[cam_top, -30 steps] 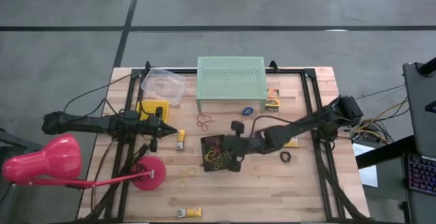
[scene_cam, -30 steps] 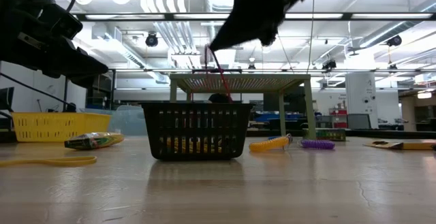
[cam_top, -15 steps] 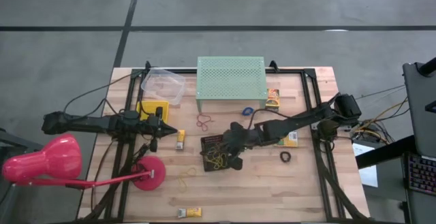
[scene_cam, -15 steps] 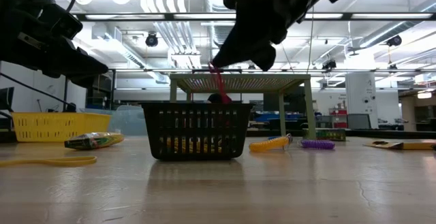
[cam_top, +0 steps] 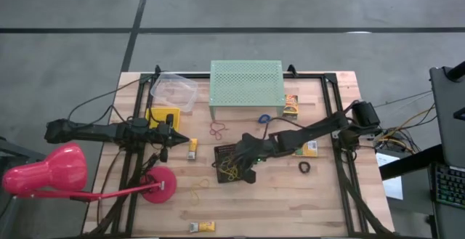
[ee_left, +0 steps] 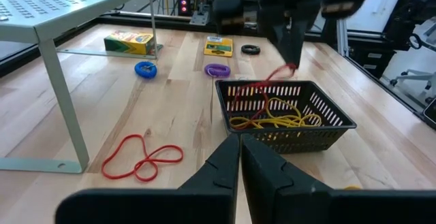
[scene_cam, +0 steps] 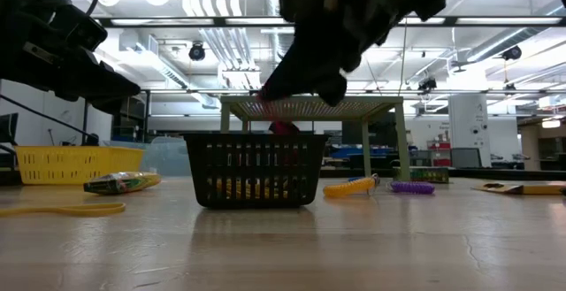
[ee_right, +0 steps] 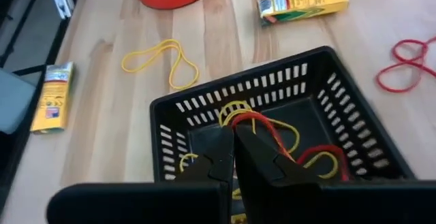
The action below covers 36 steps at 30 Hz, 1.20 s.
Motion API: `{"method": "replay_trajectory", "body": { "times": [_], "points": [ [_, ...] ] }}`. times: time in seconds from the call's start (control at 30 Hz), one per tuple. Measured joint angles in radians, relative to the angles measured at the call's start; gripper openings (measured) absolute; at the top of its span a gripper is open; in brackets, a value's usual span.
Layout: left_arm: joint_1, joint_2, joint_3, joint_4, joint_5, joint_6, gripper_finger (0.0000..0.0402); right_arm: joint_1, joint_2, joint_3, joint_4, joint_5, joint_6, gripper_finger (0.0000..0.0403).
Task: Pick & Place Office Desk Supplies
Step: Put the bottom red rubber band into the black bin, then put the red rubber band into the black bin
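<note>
Hovering over black basket [cam_top: 235, 163]: right gripper [ee_right: 234, 157], fingers pinched on red rubber band [ee_right: 269, 130] draping inside. Left gripper [ee_left: 240, 157] closed, empty, parked beside yellow bin [cam_top: 161, 117].

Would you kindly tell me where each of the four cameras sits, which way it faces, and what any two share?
High: overhead, straight down on the wooden table; both arms show.
Low: table height, level toward the black slotted plastic basket; right pincer above it.
Left wrist: past the shut left pincer toward the basket.
Right wrist: down into the basket over the right pincer, shut on a thin red rubber band.
All four share the basket.
</note>
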Motion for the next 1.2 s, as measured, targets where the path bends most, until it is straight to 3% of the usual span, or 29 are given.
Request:
{"method": "replay_trajectory", "body": {
  "times": [0.23,0.83,1.2],
  "points": [
    [0.0,0.007,0.0,-0.003,0.0,0.0,0.0023,-0.006,0.057,0.016,-0.003,-0.001,-0.002,0.0008],
    [0.0,0.019,0.0,0.0,0.0,0.0,0.0023,-0.006,0.057,0.028,-0.029,-0.003,0.008,0.0012],
    [0.0,0.019,0.0,0.0,0.0,0.0,0.0023,-0.009,0.058,0.027,0.014,-0.002,0.008,0.0113]
  ]
}}
